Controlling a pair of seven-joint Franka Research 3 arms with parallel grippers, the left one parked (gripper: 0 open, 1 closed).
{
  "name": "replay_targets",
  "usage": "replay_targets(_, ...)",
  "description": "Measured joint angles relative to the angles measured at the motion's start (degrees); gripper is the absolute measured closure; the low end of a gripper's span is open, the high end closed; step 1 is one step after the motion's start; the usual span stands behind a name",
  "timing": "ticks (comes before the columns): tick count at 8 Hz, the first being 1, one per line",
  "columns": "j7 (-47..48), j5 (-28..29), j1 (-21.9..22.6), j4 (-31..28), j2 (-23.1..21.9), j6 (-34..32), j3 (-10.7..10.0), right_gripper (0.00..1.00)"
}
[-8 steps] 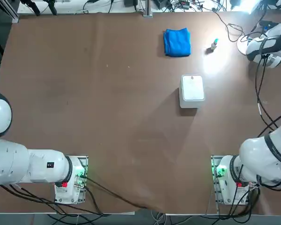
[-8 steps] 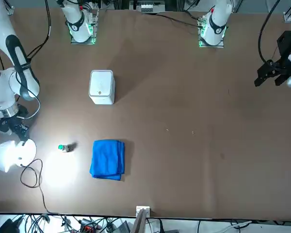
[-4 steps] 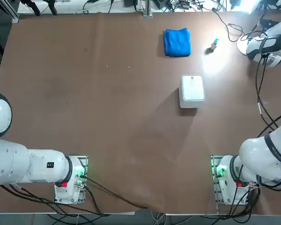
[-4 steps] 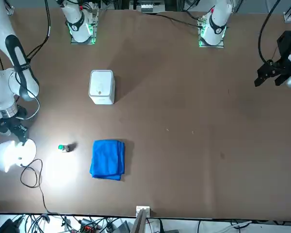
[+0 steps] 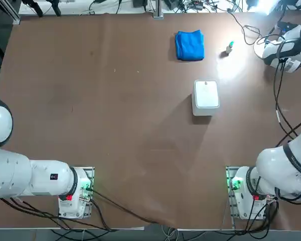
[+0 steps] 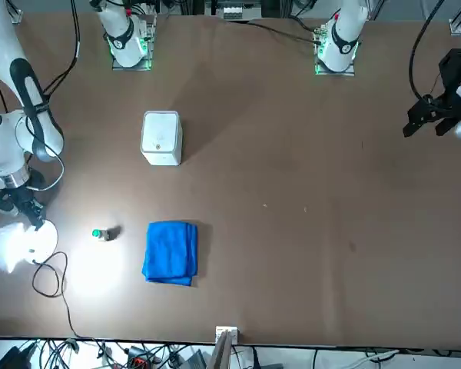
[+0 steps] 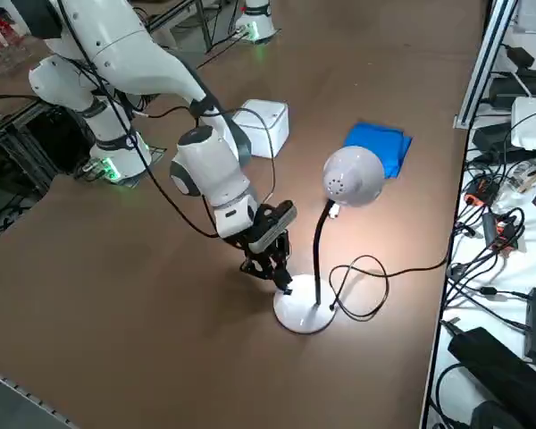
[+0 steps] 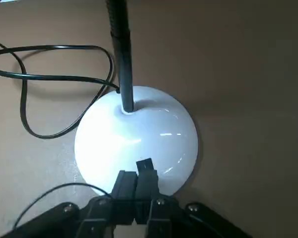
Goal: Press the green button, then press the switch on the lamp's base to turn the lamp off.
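Observation:
The lamp (image 7: 350,177) is lit and throws a bright patch on the table. Its thin black stem rises from the lamp's base (image 7: 304,310), a round white disc (image 8: 136,131). My right gripper (image 7: 281,283) is shut and points down at the disc's rim on the side away from the stem. In the wrist view its closed fingertips (image 8: 141,167) sit over the white surface; whether they touch it I cannot tell. The green button (image 5: 230,46) stands on the table beside the light patch (image 6: 97,234), apart from the gripper.
A white rounded-square box (image 5: 206,95) stands mid-table. A folded blue cloth (image 5: 190,44) lies near the far edge next to the button. The lamp's black cord (image 8: 25,99) loops on the table beside the base. Cables and power bricks crowd the shelf past the table edge (image 7: 482,223).
My right wrist has shifted slightly at the lamp's base. The gripper stays shut and the lamp stays lit. Nothing else moved.

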Motion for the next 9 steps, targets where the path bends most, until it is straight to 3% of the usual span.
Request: replay_targets(9,1.09,0.0,0.24,0.66,1.3,1.23,0.24,0.99)
